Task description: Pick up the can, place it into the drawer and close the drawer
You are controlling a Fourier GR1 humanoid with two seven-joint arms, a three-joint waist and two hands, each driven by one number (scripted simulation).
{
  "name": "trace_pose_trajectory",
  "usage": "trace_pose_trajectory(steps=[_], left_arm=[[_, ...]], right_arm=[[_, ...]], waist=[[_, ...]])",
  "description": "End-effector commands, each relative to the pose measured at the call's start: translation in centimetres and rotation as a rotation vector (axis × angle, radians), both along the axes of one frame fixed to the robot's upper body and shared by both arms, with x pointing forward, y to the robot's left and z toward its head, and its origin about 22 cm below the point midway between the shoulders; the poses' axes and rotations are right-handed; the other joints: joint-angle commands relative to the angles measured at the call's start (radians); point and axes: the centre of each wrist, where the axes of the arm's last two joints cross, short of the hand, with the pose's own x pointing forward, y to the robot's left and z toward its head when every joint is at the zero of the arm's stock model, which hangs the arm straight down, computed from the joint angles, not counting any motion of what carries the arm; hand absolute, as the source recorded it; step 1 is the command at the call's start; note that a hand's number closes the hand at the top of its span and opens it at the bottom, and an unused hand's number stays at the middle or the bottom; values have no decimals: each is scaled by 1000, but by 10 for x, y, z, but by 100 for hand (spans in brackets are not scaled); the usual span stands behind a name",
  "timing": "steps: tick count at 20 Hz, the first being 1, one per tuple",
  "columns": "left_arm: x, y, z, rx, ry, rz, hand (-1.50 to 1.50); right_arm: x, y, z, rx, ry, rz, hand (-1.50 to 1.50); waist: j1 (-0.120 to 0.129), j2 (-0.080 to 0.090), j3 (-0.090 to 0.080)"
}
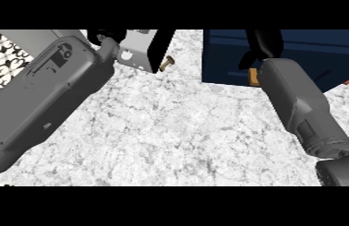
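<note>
The right robot hand (262, 45) is hanging over a dark blue box (300, 50) at the counter's (177, 128) far right. I cannot tell whether its fingers are clasping anything. An orange sliver (254, 76) is showing beside its wrist at the box's near edge, and I cannot tell if that is the can. The left robot hand (109, 35) is sitting just beside a grey box (136, 52) with a brass knob (168, 60), its fingers hidden.
</note>
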Motion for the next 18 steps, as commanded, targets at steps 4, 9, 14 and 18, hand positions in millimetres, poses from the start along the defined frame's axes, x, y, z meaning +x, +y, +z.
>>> trace_pose_trajectory(steps=[4,9,14,18], left_arm=[[-3,5,10,-14,-8,-1,-150],[-9,10,2,4,9,-12,-150],[-13,12,-2,-12,25,-3,-150],[-14,23,0,-9,17,-12,-150]], right_arm=[[16,11,50,55,-22,79,-150],[14,34,40,441,67,135,-150],[16,25,43,686,83,186,-150],[16,6,42,722,77,220,-150]], waist=[[9,3,-4],[29,-4,-1],[18,-11,-1],[13,1,-3]])
